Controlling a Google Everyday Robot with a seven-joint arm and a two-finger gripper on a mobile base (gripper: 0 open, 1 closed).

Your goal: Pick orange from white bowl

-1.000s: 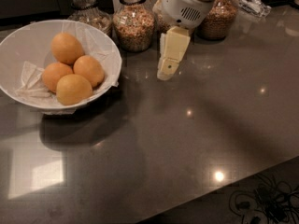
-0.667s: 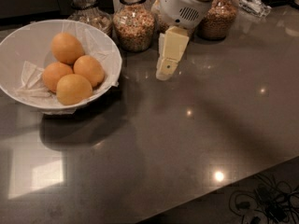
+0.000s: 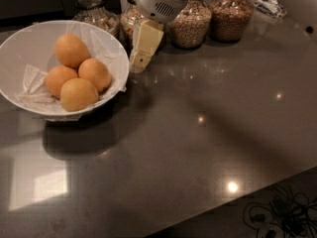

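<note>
The white bowl [image 3: 20, 43], lined with crumpled white paper, stands at the left of the dark counter. Several yellow-orange oranges lie in it: one at the back [image 3: 72, 50], one on the right [image 3: 94, 74], one on the left [image 3: 59, 80] and one at the front [image 3: 78, 94]. My gripper [image 3: 143, 51], cream-coloured under a white wrist, hangs just beside the bowl's right rim, above the counter. It is outside the bowl and touches no orange.
Several glass jars of grains stand along the back edge: one behind the bowl [image 3: 94, 11], one [image 3: 190, 26] right of the gripper, one [image 3: 230, 16] farther right. The counter's front edge [image 3: 237, 207] runs diagonally at lower right, with cables on the floor below.
My gripper has moved left, from the middle of the counter to just beside the bowl's right rim. The bowl and oranges have not moved.
</note>
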